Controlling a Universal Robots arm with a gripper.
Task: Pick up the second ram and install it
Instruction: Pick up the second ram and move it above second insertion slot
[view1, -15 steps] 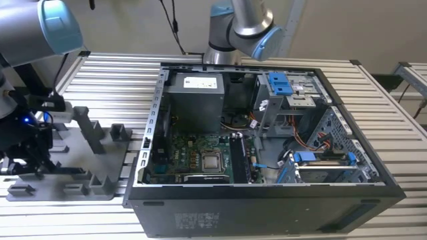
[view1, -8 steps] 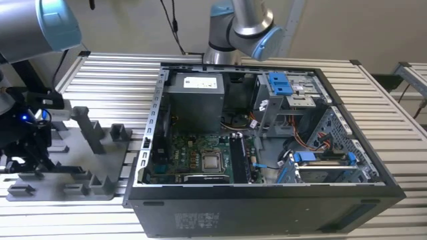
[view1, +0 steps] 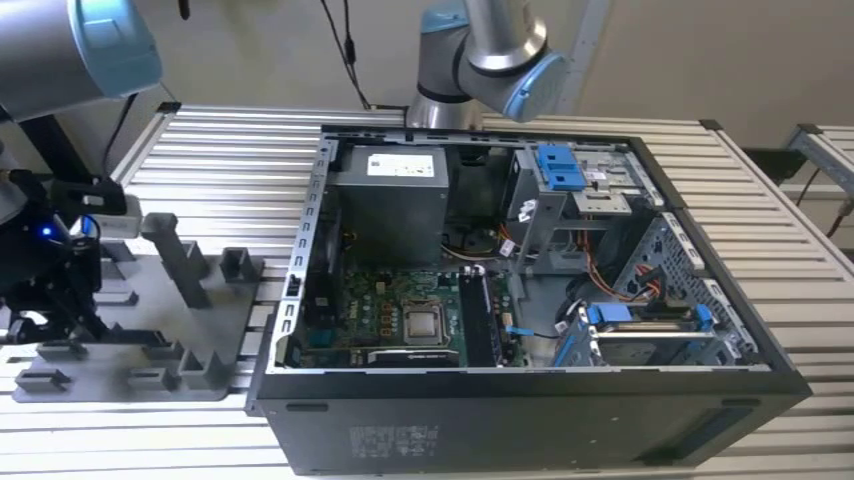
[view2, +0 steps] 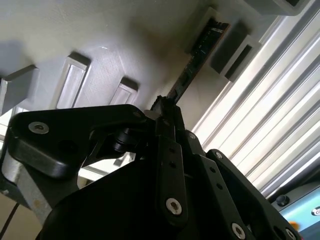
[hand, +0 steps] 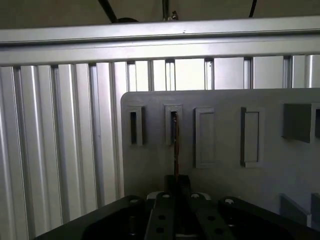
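The tool (view2: 165, 109) shut tight on the second ram (view2: 194, 70), thin dark stick poking out past the tool, far end at a slot in the gray plate (hand: 225, 170), on the bench (view1: 214, 150), exterior view's lower left

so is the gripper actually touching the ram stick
Touching. In the second wrist view the gripper is closed on the middle of the ram stick, no gap showing.

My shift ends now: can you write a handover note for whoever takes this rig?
Gripper: jaws shut on the second ram, at its middle.
Second ram: standing in a slot of the gray fixture plate, at the exterior view's left of the open computer case.
Done: the grasp.
Left: ram not yet lifted out, not yet installed in the case.
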